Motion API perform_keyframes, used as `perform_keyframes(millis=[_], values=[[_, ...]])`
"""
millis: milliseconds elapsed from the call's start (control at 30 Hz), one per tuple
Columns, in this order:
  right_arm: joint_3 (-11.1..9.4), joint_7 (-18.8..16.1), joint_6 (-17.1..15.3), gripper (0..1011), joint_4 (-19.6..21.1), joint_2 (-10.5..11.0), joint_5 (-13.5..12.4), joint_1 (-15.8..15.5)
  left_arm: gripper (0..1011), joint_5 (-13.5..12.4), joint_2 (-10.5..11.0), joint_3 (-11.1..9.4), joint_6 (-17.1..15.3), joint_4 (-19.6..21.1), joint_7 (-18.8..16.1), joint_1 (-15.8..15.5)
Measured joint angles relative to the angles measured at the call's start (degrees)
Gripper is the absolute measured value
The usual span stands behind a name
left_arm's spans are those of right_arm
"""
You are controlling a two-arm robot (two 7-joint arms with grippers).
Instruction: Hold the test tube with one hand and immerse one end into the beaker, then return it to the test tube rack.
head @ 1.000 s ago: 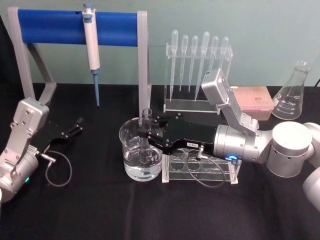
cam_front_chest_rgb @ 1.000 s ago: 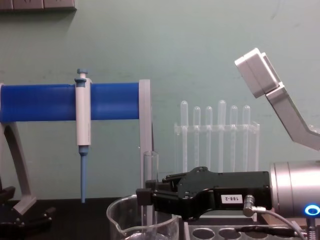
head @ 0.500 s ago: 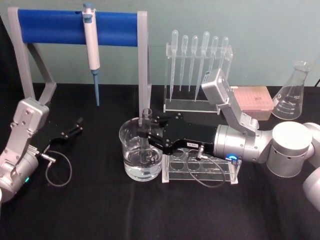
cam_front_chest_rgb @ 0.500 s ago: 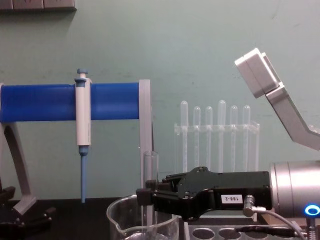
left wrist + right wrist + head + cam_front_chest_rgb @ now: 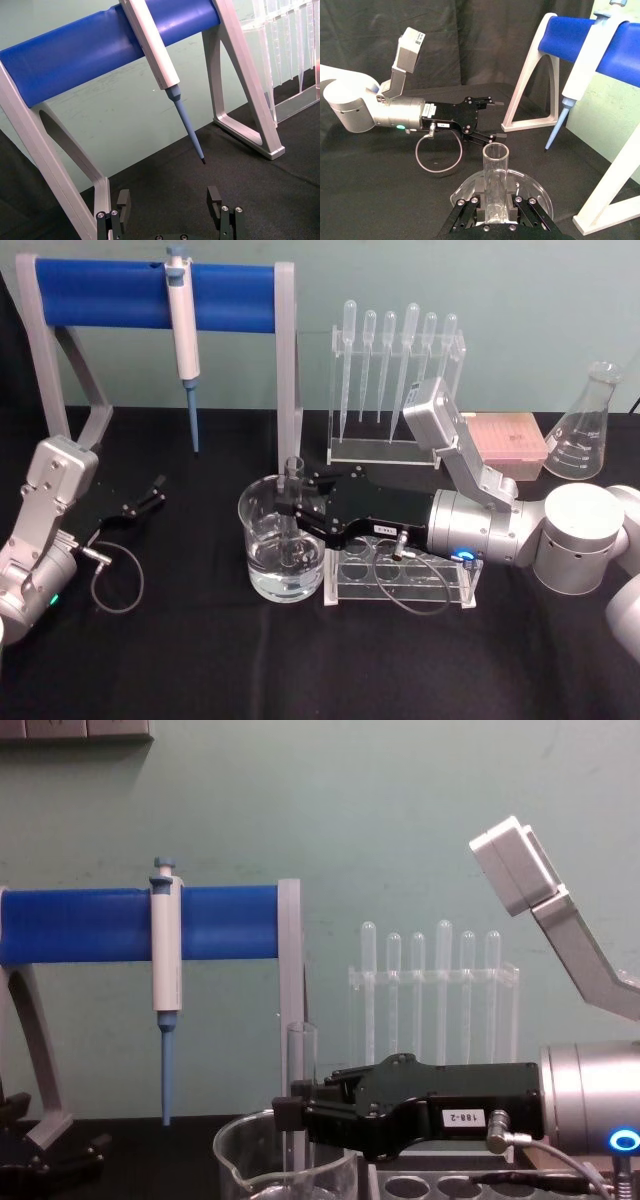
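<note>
Head view: the right gripper (image 5: pixel 290 502) reaches in from the right above the beaker (image 5: pixel 250 532), its jaws clamped on the test tube (image 5: pixel 293 471). The tube stands upright, its mouth above the jaws and its lower end down inside the beaker, which holds clear liquid. The rack (image 5: pixel 420 581) lies just right of the beaker, beneath the gripper's black body. Well to the left, the left gripper (image 5: pixel 152 492) sits low over the black table (image 5: pixel 200 660), its jaws apart.
</note>
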State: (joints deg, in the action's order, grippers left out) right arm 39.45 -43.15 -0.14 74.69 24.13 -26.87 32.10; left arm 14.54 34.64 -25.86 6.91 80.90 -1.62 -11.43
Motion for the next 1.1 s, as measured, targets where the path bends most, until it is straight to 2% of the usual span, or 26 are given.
perform_keyframes(millis=[1100], values=[[0.0, 0.0, 0.0, 236, 0.0, 0.0, 0.0, 0.0, 1000, 0.0, 0.0, 0.0, 0.0, 0.0, 0.0, 0.0]])
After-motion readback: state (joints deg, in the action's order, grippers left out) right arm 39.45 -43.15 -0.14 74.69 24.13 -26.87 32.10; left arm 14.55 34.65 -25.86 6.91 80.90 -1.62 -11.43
